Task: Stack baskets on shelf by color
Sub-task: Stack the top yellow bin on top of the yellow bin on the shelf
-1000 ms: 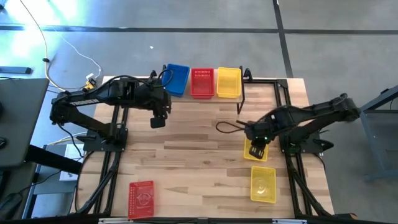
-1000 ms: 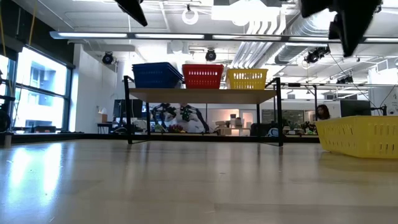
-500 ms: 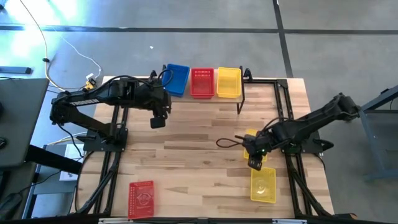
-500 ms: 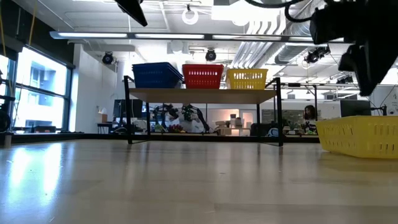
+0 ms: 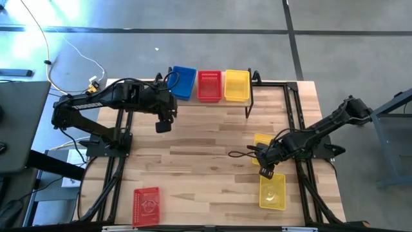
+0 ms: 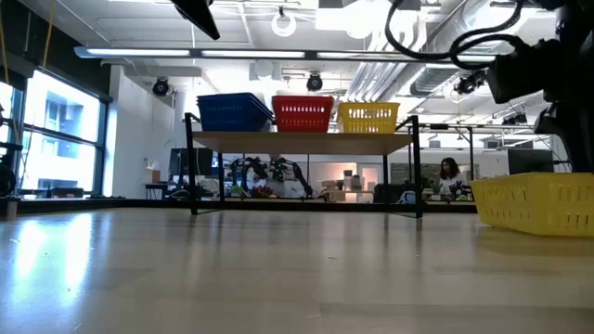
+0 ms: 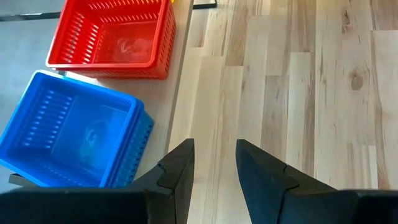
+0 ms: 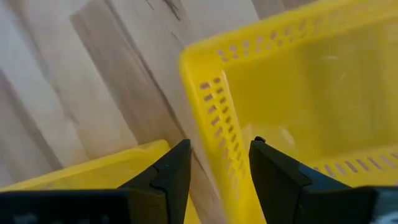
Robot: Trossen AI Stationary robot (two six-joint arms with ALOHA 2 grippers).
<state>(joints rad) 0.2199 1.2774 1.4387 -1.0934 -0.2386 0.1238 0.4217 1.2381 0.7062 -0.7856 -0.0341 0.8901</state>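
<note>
The right gripper (image 5: pixel 264 171) hangs low with fingers parted, straddling the near end wall of a yellow basket (image 5: pixel 272 191) whose long axis runs onward away from it. A second yellow basket (image 5: pixel 261 141) lies just in front. The right arm is far nearer; the left gripper (image 5: pixel 163 126) waits, slightly open, beside the shelf (image 7: pixel 177 81). The baskets are glossy perforated plastic, thin-walled and rectangular.

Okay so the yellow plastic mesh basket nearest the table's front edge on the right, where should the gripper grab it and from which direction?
Grip the yellow plastic mesh basket by the thin rim of its short wall nearest the shelf, coming straight down. It sits upright and open-topped, so one finger can go inside the wall and one outside. The right gripper hovers open over the near wall of the other yellow basket, which is close by and leaves little room for the outer finger.
</note>
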